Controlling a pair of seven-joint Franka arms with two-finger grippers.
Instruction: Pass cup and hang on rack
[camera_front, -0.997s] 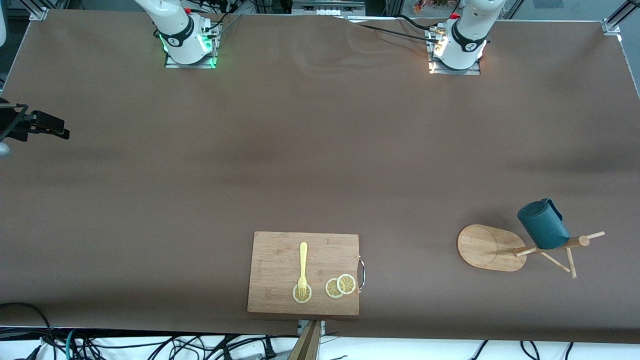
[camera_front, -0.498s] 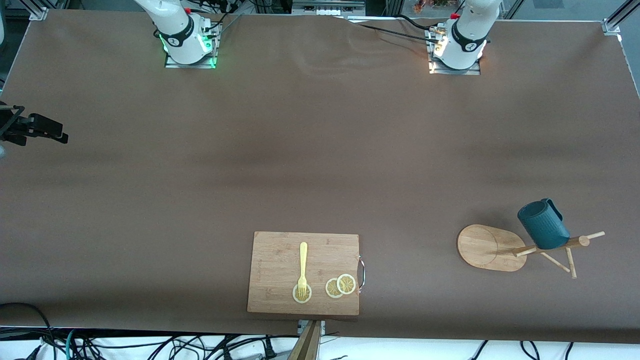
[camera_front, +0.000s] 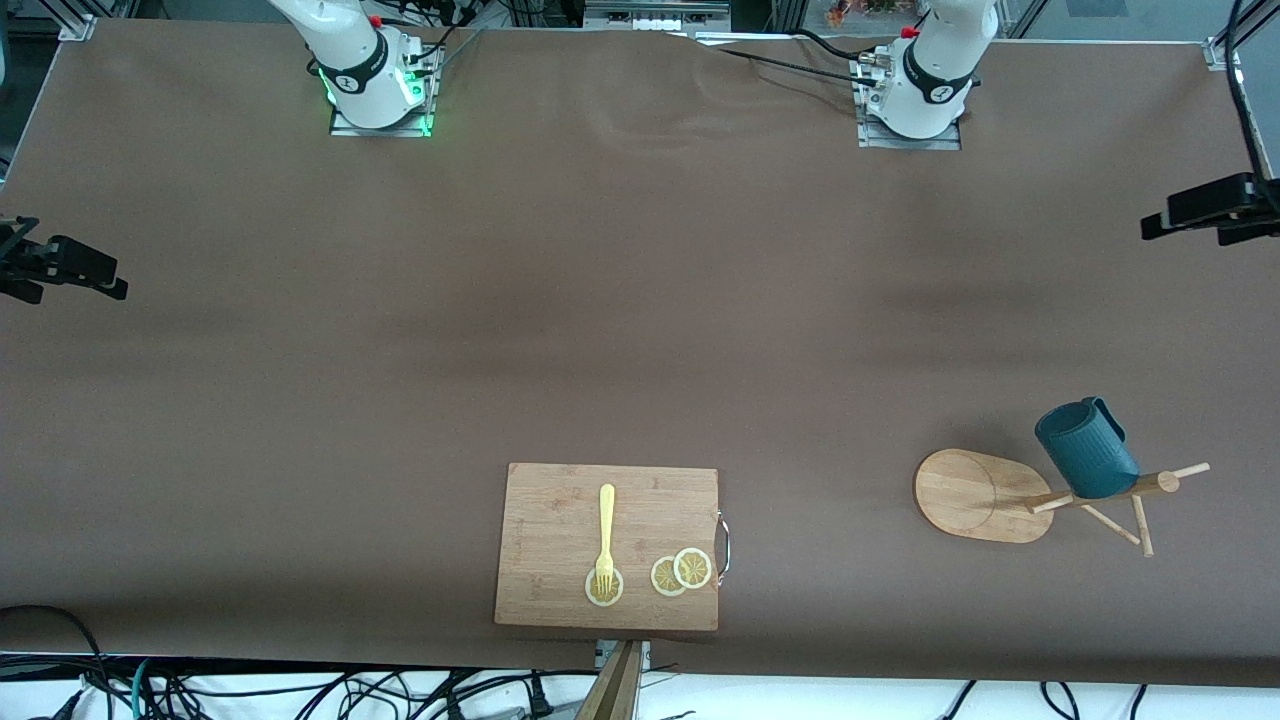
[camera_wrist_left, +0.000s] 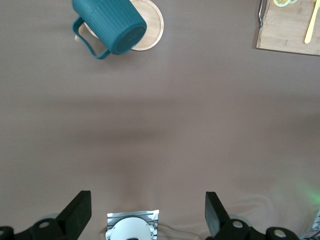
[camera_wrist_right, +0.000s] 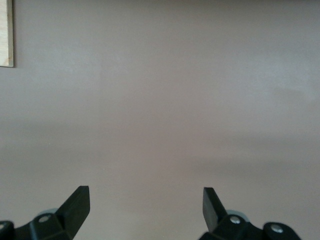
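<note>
The dark teal cup (camera_front: 1087, 450) sits mouth-first over a peg of the light wooden rack (camera_front: 975, 495), which stands near the front camera toward the left arm's end of the table. In the left wrist view the cup (camera_wrist_left: 110, 25) shows from above over the rack's oval base (camera_wrist_left: 152, 30). My left gripper (camera_front: 1205, 212) is up in the air over the table's edge at the left arm's end, open and empty (camera_wrist_left: 147, 200). My right gripper (camera_front: 68, 268) is over the table's edge at the right arm's end, open and empty (camera_wrist_right: 145, 195).
A rectangular wooden cutting board (camera_front: 560, 520) lies at the table's near edge around the middle, with a yellow fork (camera_front: 605, 530) and lemon slices (camera_front: 680, 572) on it. It also shows in the left wrist view (camera_wrist_left: 285, 32) and the right wrist view (camera_wrist_right: 6, 35).
My left gripper has come into view at the table's edge at the left arm's end. My right gripper has barely moved. The cup and rack have not moved.
</note>
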